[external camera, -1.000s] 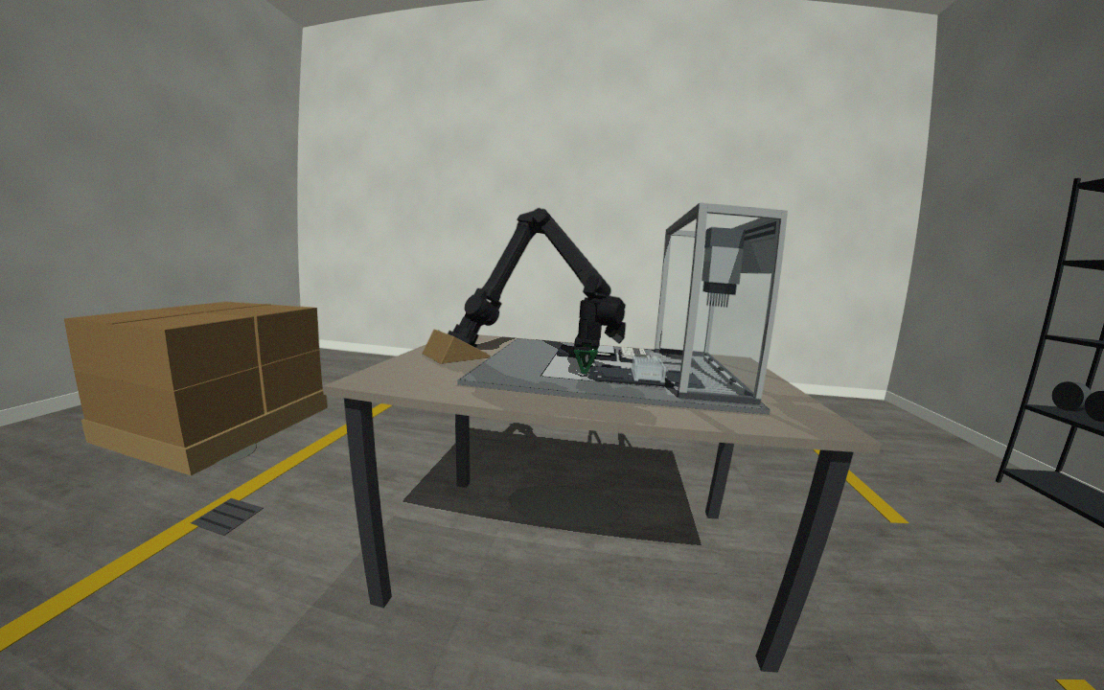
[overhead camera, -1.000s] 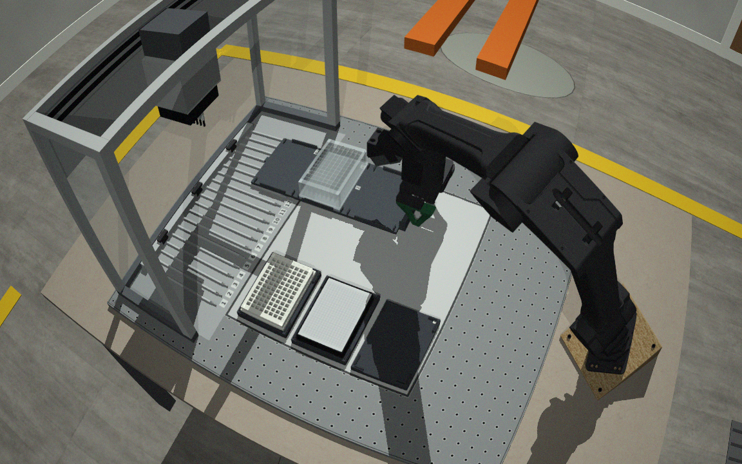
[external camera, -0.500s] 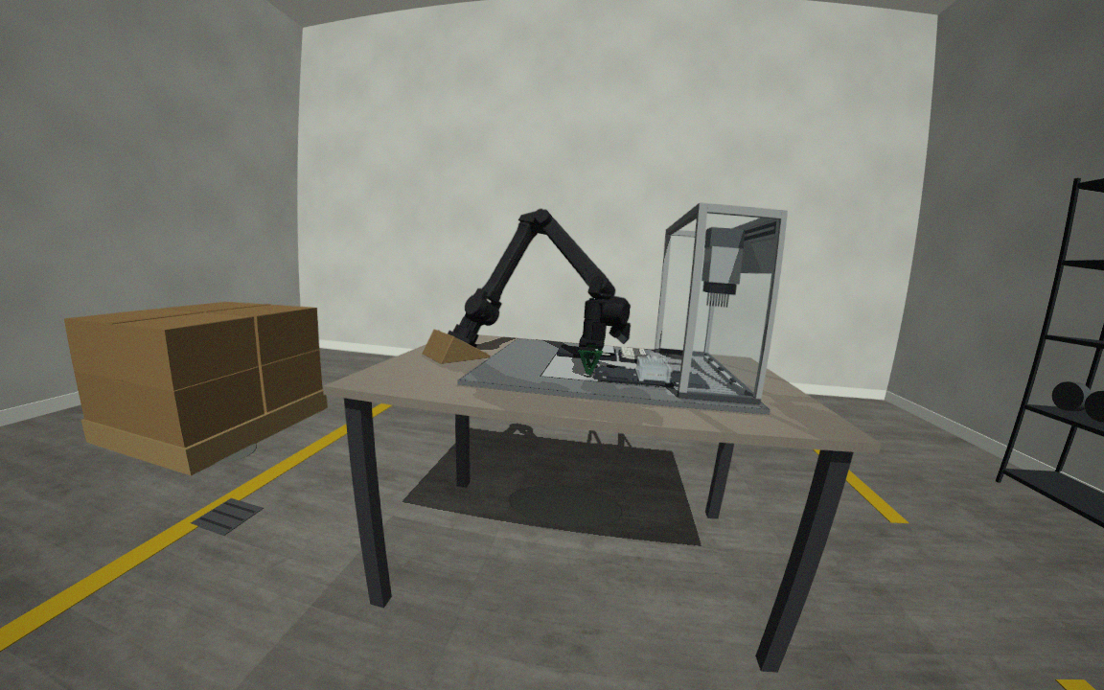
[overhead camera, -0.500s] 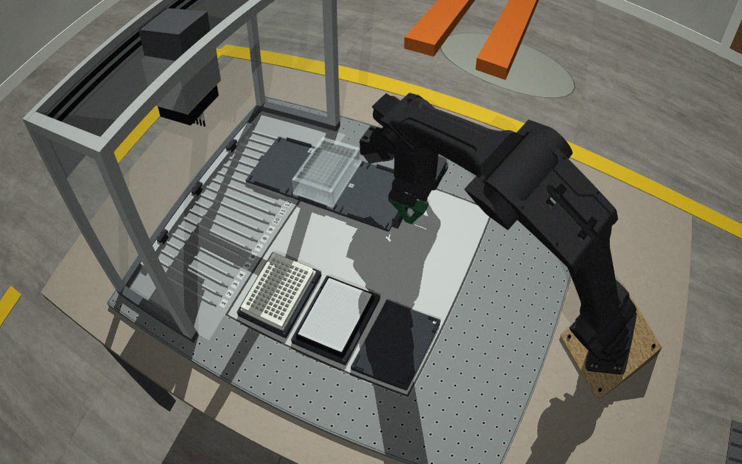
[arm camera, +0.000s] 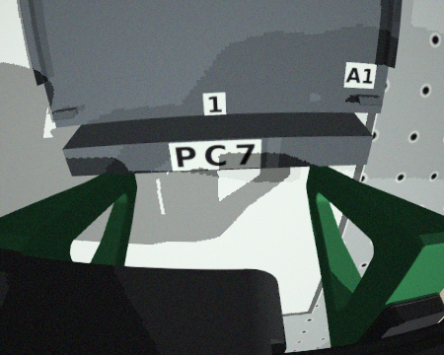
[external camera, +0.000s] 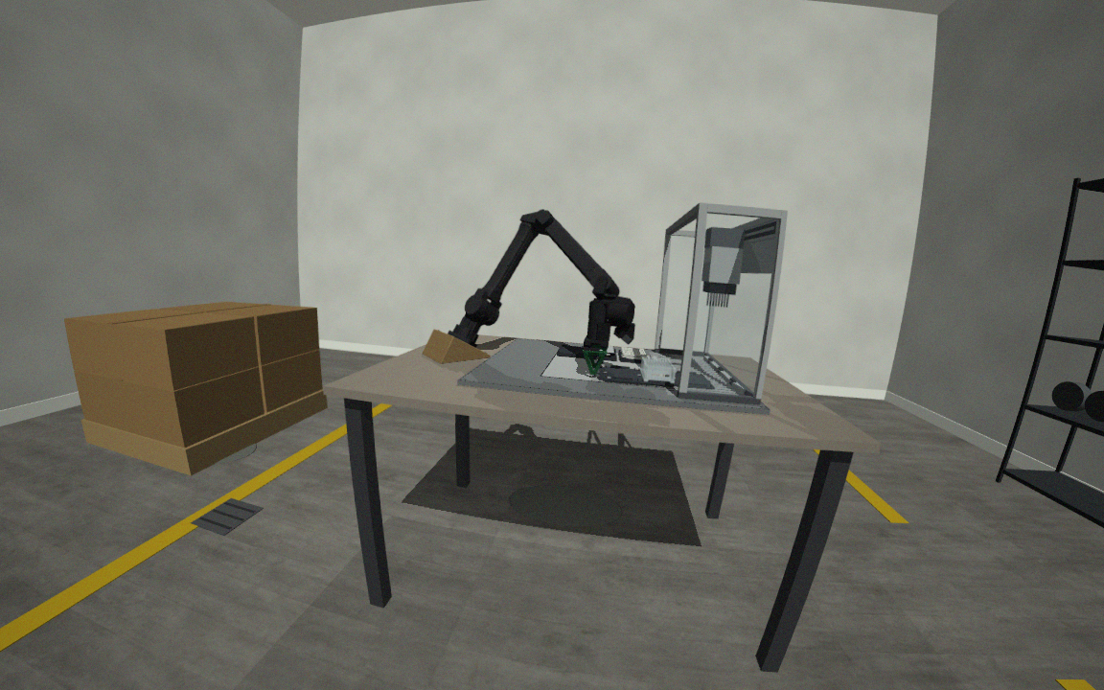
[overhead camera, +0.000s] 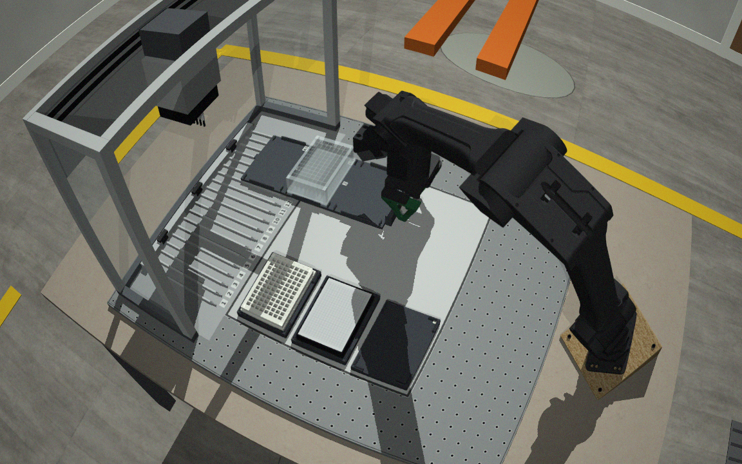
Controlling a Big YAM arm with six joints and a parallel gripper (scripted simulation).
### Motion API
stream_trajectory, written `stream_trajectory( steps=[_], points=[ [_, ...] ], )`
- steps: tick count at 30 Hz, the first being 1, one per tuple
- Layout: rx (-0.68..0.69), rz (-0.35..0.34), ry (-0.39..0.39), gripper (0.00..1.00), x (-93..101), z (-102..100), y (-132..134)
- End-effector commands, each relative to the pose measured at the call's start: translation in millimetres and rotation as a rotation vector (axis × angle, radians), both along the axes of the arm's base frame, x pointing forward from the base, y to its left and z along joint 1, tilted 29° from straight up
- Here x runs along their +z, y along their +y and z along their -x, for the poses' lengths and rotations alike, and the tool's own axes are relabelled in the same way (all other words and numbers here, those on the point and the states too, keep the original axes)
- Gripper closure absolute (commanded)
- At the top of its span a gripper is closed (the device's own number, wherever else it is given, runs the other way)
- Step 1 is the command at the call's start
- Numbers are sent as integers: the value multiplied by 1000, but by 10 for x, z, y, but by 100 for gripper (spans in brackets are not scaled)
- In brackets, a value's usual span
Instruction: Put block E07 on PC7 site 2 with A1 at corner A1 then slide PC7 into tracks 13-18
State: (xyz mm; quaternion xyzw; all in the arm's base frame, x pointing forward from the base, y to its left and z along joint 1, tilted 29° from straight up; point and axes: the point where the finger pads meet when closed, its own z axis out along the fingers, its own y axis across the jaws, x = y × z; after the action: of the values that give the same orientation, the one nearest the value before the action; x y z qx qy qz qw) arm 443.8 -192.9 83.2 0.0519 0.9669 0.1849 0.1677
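One block loaded, carrier going in.
Deep-well block E07 [overhead camera: 319,169] sits on carrier PC7 [overhead camera: 362,196]; spread, empty jaws of the gripper [arm camera: 222,204] press against its handle [arm camera: 216,150]. Next: push straight along the tracks [overhead camera: 229,219].

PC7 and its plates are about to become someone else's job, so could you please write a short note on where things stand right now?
Gripper: open, holding nothing, its fingers pushing against the handle of PC7.
PC7: leading end already among the tracks at the far end of the rails; no lamp seen lit.
Deep-well block E07: on the carrier's middle site; sites 1 and 3 empty. A1 orientation cannot be read.
S1 empty; E10 and E01 in their nests.
Left: confirm tracks 13-18, push until it stops and the lamp lights.
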Motion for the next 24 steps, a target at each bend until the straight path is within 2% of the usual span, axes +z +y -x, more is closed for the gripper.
stream_trajectory(
  steps=[1,24],
  points=[
    [-8,16,-34,20,170,-265,-38],
    [-18,13,-33,20,238,-447,-58]
  ],
)
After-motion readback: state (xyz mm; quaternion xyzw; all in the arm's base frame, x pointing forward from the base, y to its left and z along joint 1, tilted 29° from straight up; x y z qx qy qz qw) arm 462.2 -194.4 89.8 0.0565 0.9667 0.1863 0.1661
